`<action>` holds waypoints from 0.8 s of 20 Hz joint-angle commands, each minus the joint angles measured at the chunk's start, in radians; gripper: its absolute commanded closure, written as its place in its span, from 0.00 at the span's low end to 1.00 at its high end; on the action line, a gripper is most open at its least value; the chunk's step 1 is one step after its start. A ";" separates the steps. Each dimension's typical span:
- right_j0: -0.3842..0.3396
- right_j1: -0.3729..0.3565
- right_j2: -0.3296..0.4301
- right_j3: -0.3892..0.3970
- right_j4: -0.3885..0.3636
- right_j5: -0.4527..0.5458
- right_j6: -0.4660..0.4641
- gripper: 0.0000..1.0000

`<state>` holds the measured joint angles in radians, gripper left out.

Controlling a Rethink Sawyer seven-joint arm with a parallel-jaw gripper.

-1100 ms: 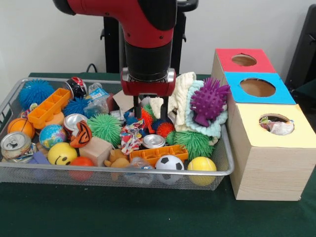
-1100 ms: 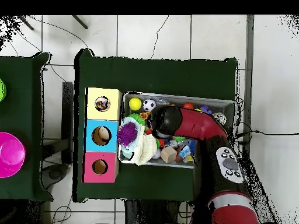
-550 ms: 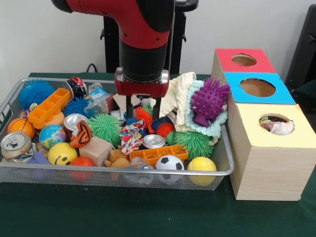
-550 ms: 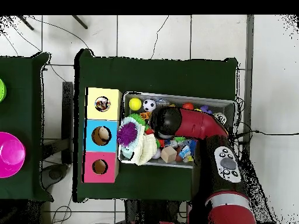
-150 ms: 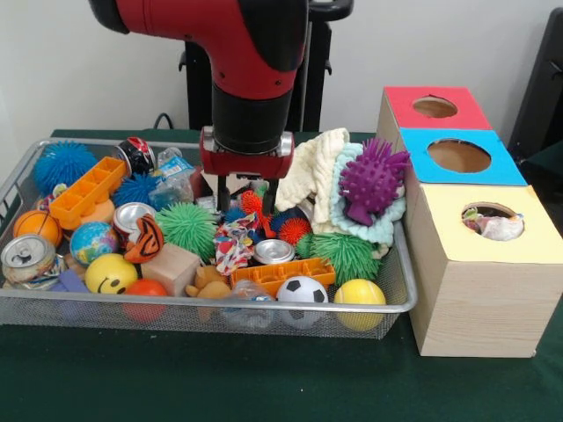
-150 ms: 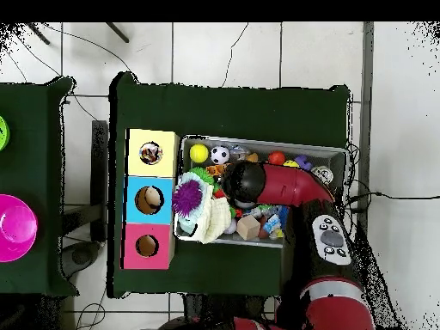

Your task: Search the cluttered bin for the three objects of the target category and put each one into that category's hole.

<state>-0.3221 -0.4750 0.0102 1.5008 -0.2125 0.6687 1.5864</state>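
Arm has shifted left and come down a bit over the last second: gripper (image 5: 245, 198) was higher and further right over the bin's middle, now it hangs lower with the orange spiky ball (image 5: 252, 203) between the two fingers. Looks like it's open around that ball and not holding it, though any contact is partly hidden by the clutter behind, so treat that as a read, not a certainty.

Near to far in the wire bin (image 5: 202, 314): yellow ball (image 5: 359, 293), soccer ball (image 5: 302, 289) and smiley ball (image 5: 110, 272) along the near rim. Just behind, orange tray (image 5: 281, 272), silver can (image 5: 274, 251), green spiky ball (image 5: 186, 229). Mid-bin is the gripper and the orange spiky ball. Far right, purple spiky toy (image 5: 372, 180) sits on the knitted cloth pile (image 5: 324, 171). Far left, blue spiky ball (image 5: 63, 164).

Boxes to the right of the bin: yellow box (image 5: 479, 264) nearest, its hole already holding something pale; blue box (image 5: 461, 156) behind; red box (image 5: 435, 107) farthest.

If spiky balls are the category, this is a pick under way; next is a move further left and down into the bin. Which hole after that, can't tell.
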 commanded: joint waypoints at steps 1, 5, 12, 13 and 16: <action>0.004 0.088 0.001 -0.055 -0.075 -0.093 0.079 0.00; -0.002 0.103 0.009 -0.053 -0.074 -0.119 0.087 0.00; -0.014 0.163 0.017 -0.072 -0.063 -0.216 0.109 0.00; -0.019 0.178 0.025 -0.076 -0.055 -0.235 0.112 0.00; -0.022 0.205 0.036 -0.081 -0.040 -0.279 0.122 0.00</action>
<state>-0.3229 -0.3763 -0.0095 1.4781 -0.2391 0.5121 1.5864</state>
